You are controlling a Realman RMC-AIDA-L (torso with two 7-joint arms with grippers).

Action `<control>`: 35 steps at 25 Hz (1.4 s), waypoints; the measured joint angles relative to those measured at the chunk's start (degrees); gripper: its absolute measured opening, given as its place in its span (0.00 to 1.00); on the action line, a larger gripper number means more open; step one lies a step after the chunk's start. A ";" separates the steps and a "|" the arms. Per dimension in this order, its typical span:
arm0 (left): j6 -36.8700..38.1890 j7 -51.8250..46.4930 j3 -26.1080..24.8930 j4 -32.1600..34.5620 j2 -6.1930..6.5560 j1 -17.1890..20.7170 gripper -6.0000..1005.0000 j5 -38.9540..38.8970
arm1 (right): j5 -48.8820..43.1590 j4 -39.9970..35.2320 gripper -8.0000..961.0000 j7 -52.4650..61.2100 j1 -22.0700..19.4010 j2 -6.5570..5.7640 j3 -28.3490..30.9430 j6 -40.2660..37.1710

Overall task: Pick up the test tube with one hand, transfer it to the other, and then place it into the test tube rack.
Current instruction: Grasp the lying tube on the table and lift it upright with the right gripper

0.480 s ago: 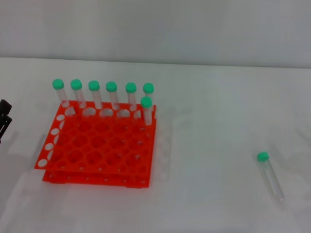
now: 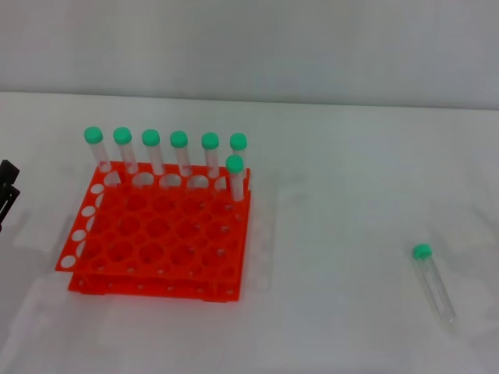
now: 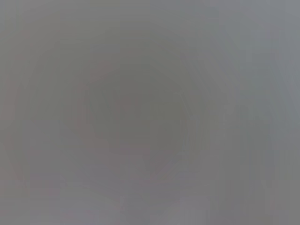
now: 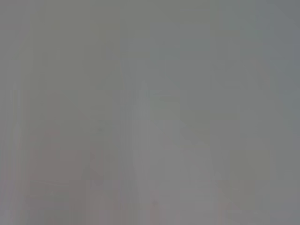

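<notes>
Worktop (image 2: 351, 179): white, plain, meeting a pale grey wall at the far edge.
Test tube rack (image 2: 156, 241): orange-red, two tiers, grid of round holes, standing on the worktop toward the robot's left.
Tubes in rack (image 2: 178, 152): seven green-capped tubes, upright; six along the rack's far row, one more just in front of that row's right end.
Test tube (image 2: 434, 284): lying flat on the worktop, well to the right of the rack and nearer the robot than the rack's far row; green cap pointing away from the robot, rounded end pointing toward it; touched by nothing.
Left pincer (image 2: 6, 191): only a black sliver showing at the picture's edge, left of the rack and apart from it; holding nothing visible; opening not possible to tell from so small a part.
Right pincer: outside the head view; open.
Wrist views: blank grey in both, nothing to make out.
Change from half a second ago: none for the rack and its seven tubes, same places; loose test tube lying in the same spot at the same angle; black sliver of the left pincer at the same place beside the rack.
</notes>
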 joint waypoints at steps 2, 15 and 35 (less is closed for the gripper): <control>-0.04 -0.20 0.07 0.00 0.00 0.04 0.79 0.07 | -0.99 -1.66 0.88 1.88 0.00 0.01 -0.06 -0.42; -0.68 -2.29 0.24 -0.11 0.17 0.86 0.79 0.49 | -32.55 -45.67 0.87 54.92 1.04 0.00 -2.18 -7.00; 1.05 -2.09 0.31 -0.17 0.18 0.86 0.78 0.51 | -72.69 -87.53 0.84 107.35 3.95 0.26 -42.10 7.95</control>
